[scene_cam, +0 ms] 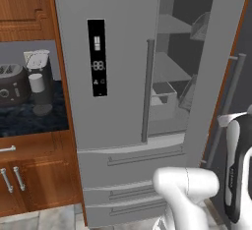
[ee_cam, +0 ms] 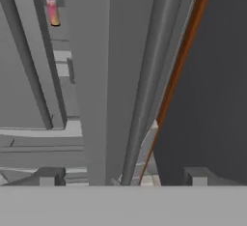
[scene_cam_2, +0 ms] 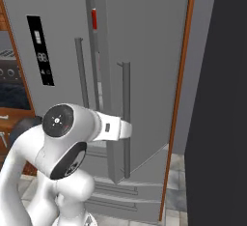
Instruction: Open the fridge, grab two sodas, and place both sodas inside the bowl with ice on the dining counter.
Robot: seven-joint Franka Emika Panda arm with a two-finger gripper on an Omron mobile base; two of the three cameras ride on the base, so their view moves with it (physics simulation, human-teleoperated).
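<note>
Pincer spread wide, nothing in it, fingertips either side of the right door's bar handle, not touching. Fridge right door swung open. Slim pinkish soda w/ black cap upright inside, well beyond the handle.

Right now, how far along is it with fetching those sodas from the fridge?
Done: the fridge's right door stands swung open, its shelves showing. In hand: nothing yet; the gripper hangs open beside that door's bar handle. Left: take the slim pinkish soda and a second one, then carry both to the bowl.
</note>
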